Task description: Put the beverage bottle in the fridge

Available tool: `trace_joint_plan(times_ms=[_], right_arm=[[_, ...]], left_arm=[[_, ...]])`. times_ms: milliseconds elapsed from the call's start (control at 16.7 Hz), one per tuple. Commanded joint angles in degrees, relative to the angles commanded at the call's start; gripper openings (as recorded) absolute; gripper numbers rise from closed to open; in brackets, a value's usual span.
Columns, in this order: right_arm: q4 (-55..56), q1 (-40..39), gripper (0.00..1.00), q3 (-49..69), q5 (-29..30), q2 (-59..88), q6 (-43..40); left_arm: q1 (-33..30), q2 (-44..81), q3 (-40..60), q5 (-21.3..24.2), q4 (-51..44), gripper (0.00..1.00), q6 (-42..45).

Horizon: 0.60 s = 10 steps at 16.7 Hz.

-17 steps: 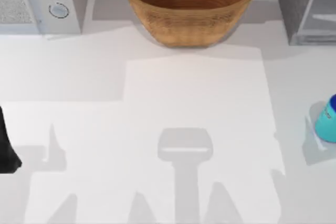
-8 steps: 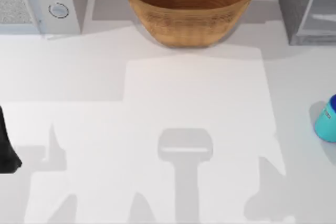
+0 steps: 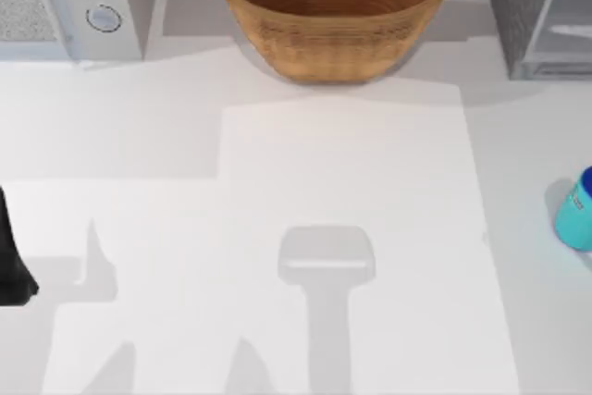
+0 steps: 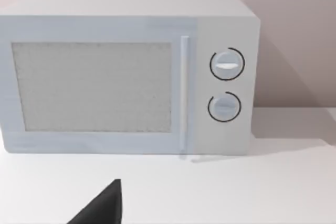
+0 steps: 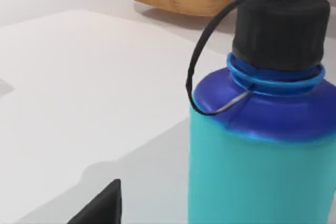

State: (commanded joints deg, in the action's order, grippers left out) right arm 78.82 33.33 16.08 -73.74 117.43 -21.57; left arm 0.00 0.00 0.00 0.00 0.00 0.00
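Cyan beverage bottle (image 3: 575, 217) upright, right edge.

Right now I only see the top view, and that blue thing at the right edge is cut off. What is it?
Observer: A beverage bottle, standing upright, with a black screw cap.
Operator: Anything on the cap?
Observer: A thin black loop runs from the cap down to the neck.
Operator: And the box with two knobs?
Observer: The left wrist view shows its front: a microwave with a speckled door window and a vertical handle.
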Motion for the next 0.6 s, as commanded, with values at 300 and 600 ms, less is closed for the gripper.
trace_joint_plan(times_ms=[300, 600], right_arm=[[2.79, 1.01, 1.0, 0.63, -2.67, 3.85, -0.84], [3.46, 0.35, 1.0, 0.76, -2.13, 4.07, -0.09]], left_arm=[[0.0, 0.0, 0.0, 0.0, 0.0, 1.0, 0.0], [0.0, 0.0, 0.0, 0.0, 0.0, 1.0, 0.0]])
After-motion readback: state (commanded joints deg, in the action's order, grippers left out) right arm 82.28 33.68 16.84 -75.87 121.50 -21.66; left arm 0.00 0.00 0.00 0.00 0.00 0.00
